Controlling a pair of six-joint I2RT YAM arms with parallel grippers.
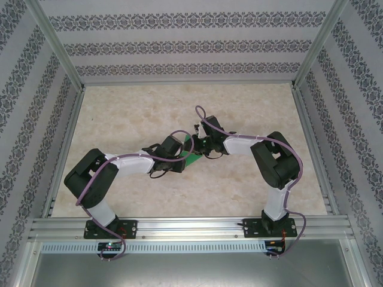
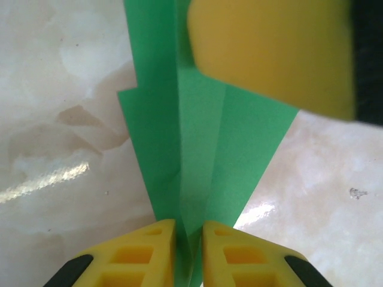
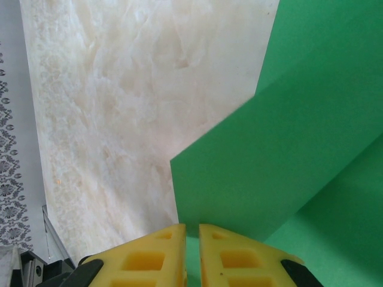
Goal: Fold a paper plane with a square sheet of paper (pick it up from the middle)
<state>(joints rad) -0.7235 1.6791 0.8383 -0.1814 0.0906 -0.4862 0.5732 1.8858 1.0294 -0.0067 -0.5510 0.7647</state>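
Creased green plane [image 2: 203, 161], narrowing toward frame bottom, is at the part-open left gripper [image 2: 189, 233] and right gripper [image 3: 191, 239].

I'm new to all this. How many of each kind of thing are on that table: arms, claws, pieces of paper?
Robot arms: 2 (left arm, right arm)
Yellow claws: 2 (left claw, right claw)
Green folded paper: 1
Total: 5
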